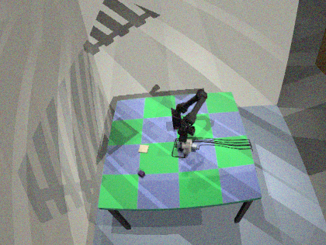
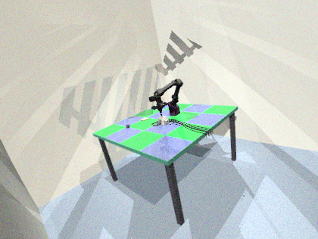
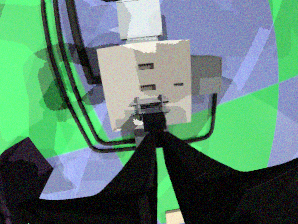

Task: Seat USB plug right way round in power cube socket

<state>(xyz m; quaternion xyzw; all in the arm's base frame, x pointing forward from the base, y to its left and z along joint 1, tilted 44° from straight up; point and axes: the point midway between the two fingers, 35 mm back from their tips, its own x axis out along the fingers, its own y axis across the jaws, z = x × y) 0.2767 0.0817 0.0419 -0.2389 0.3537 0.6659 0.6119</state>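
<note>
The beige power cube [image 1: 188,148] [image 2: 163,121] [image 3: 120,75] stands on the table, slotted face up in the wrist view. My gripper [image 1: 183,141] [image 2: 162,116] [image 3: 157,139] points down over one edge of the cube and is shut on the USB plug. The plug's black body [image 3: 154,121] shows at the fingertips, beside silver metal parts [image 3: 150,104] on the cube's top. The fingers and the black body hide the socket's mouth, so I cannot tell how deep the plug sits or which way round it is.
A white plug block [image 3: 141,20] and a grey one [image 3: 207,75] sit against the cube's sides. Black cables [image 1: 229,142] [image 2: 191,127] [image 3: 75,105] loop around it. A cream pad [image 1: 143,148] [image 2: 144,119] and a small dark cube [image 1: 141,174] [image 2: 127,126] are nearby.
</note>
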